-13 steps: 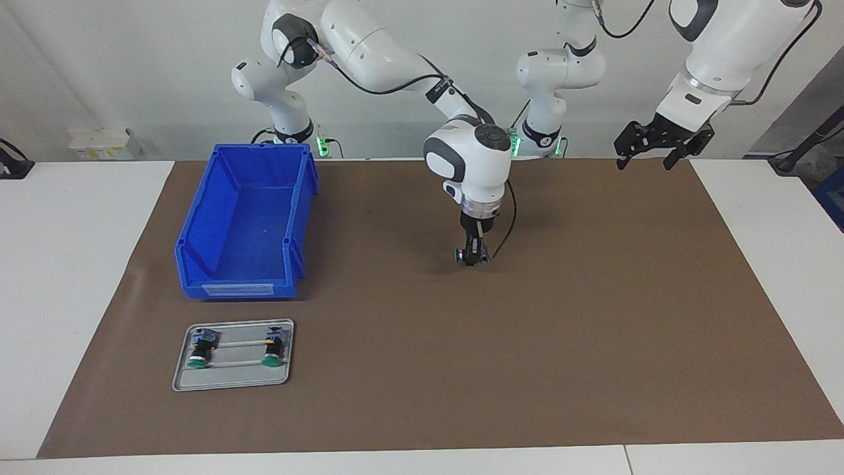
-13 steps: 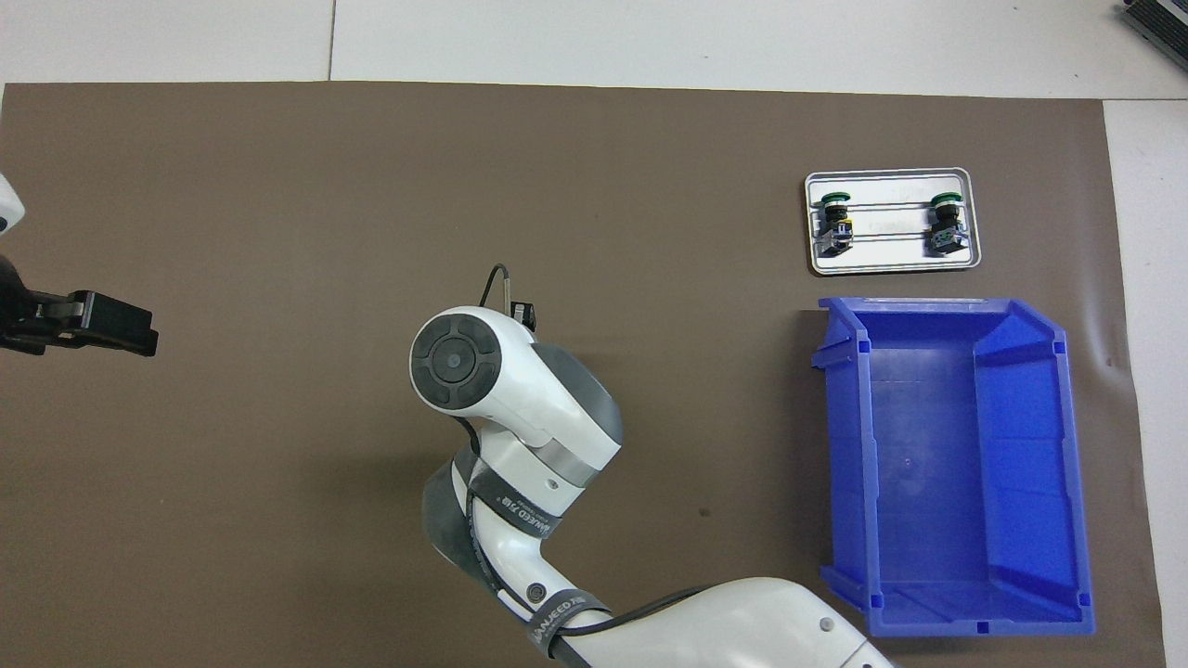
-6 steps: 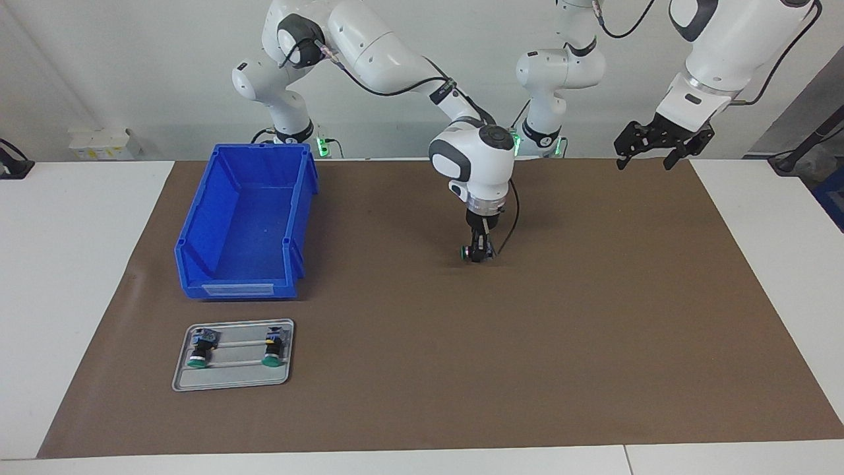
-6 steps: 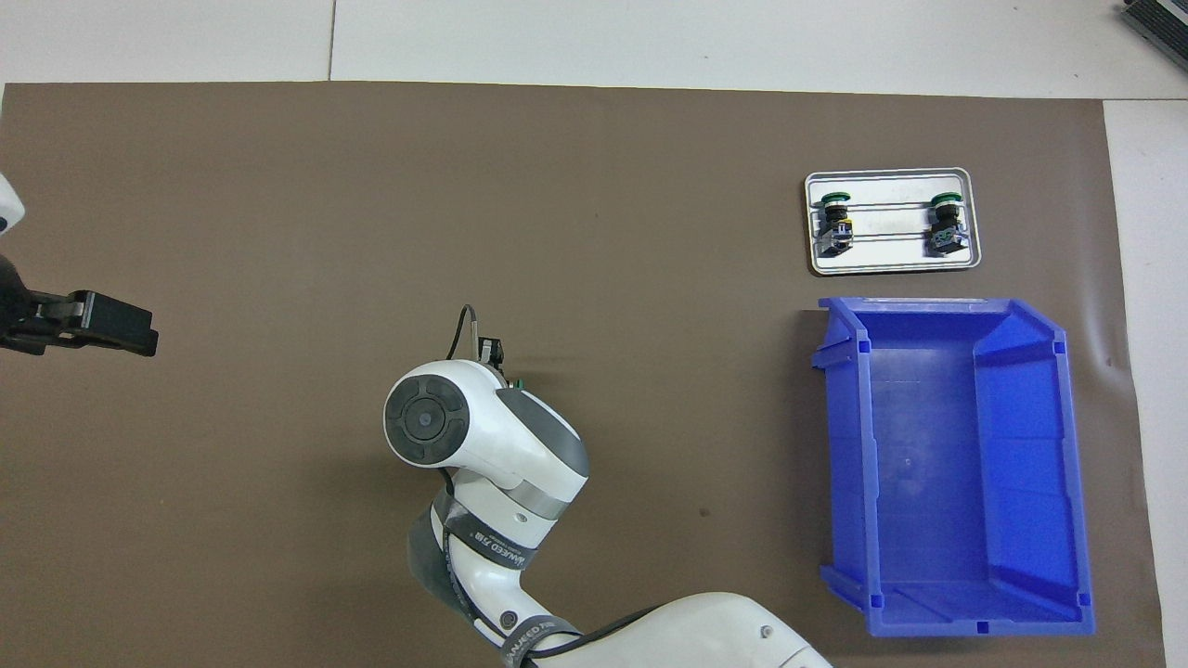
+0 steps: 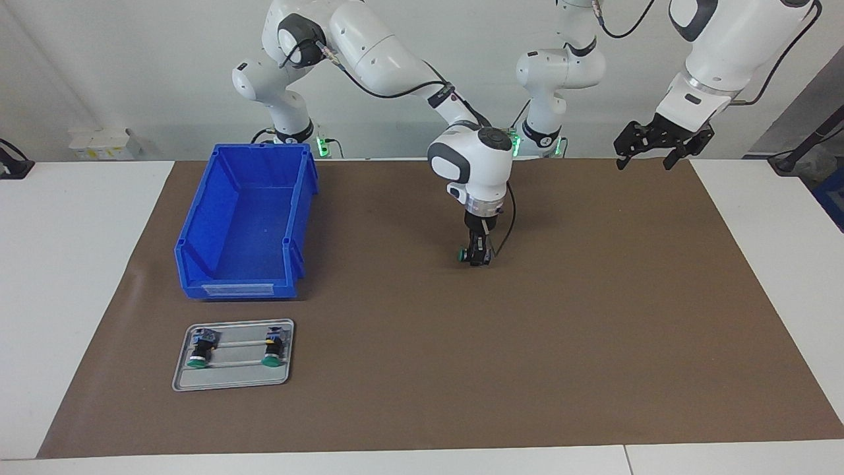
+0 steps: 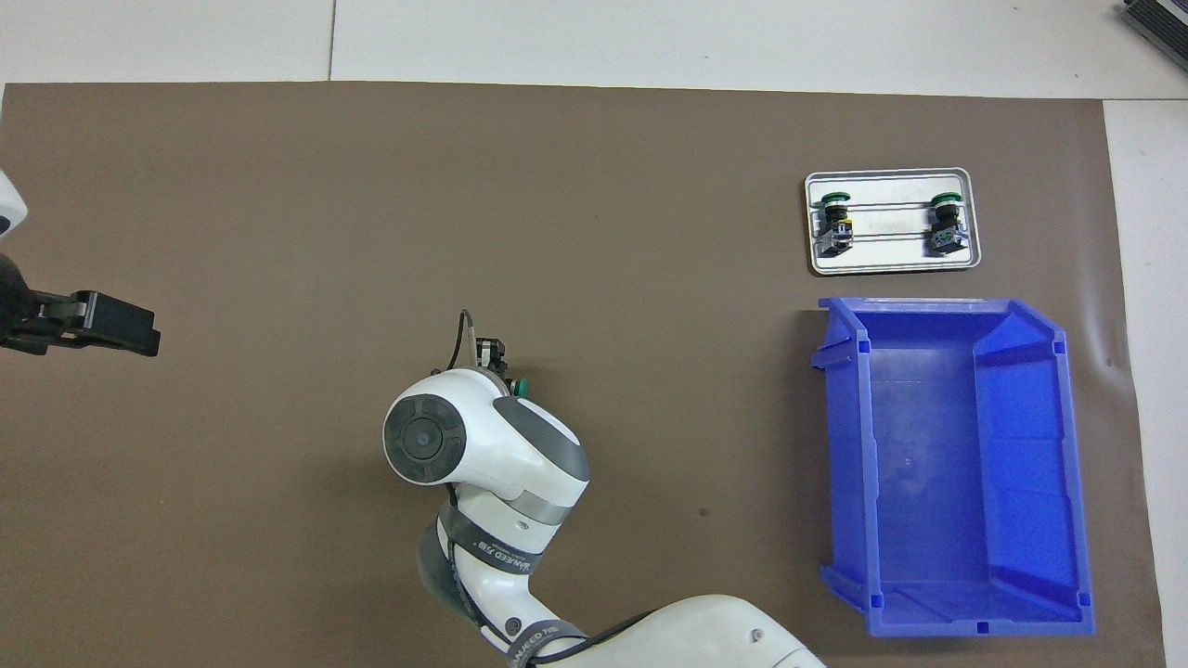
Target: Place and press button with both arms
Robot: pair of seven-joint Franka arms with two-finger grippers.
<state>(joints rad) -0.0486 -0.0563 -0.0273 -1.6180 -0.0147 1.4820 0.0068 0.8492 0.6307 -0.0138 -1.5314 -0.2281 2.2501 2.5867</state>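
My right gripper [image 5: 476,254] is opening to let go of the button [image 5: 463,253], whose green cap points toward the right arm's end of the table. It is releasing the button on the middle of the brown mat [image 5: 593,330]. In the overhead view the white wrist covers most of the right gripper [image 6: 493,353], and only the button's green cap [image 6: 522,384] shows beside it. My left gripper [image 5: 662,143] is open and empty, and waits in the air over the mat's edge at the left arm's end; it also shows in the overhead view [image 6: 97,322].
An empty blue bin [image 5: 300,218] stands at the right arm's end of the mat. A small metal tray [image 5: 232,381], farther from the robots than the bin, holds two similar green-capped buttons [image 6: 834,221] [image 6: 946,223], one with a yellow mark.
My right arm has drawn its wrist back toward the robots and is letting go of the button on the mat. The green cap now shows in the overhead view. The left arm has not moved.
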